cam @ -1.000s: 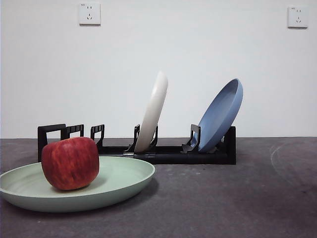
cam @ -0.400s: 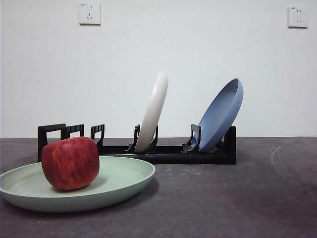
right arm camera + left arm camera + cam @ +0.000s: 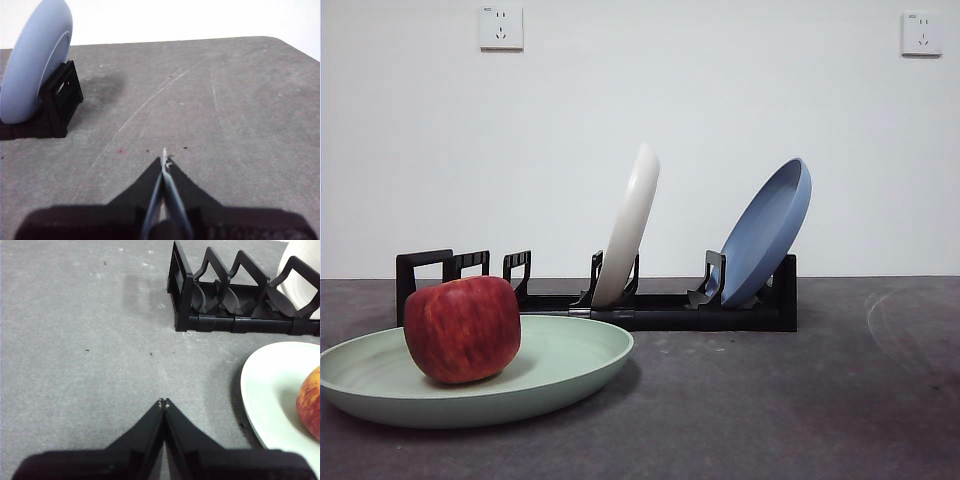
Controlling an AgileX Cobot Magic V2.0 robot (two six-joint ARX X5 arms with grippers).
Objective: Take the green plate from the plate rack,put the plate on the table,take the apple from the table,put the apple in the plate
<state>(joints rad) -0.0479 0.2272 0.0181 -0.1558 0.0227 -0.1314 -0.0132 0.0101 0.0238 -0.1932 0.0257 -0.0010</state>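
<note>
The green plate (image 3: 560,365) lies flat on the table (image 3: 770,400) at the front left. The red apple (image 3: 462,328) sits in it, left of its middle. The black plate rack (image 3: 650,305) stands behind. In the left wrist view the plate's rim (image 3: 265,390), an edge of the apple (image 3: 310,400) and the rack's end (image 3: 220,300) show. My left gripper (image 3: 163,402) is shut and empty above bare table beside the plate. My right gripper (image 3: 164,161) is shut and empty over bare table, apart from the rack's other end (image 3: 57,102).
A cream-white plate (image 3: 630,225) and a blue plate (image 3: 770,230) stand upright in the rack. The blue plate also shows in the right wrist view (image 3: 35,65). The table's far corner (image 3: 285,45) lies beyond the right gripper. Two wall sockets sit high on the white wall.
</note>
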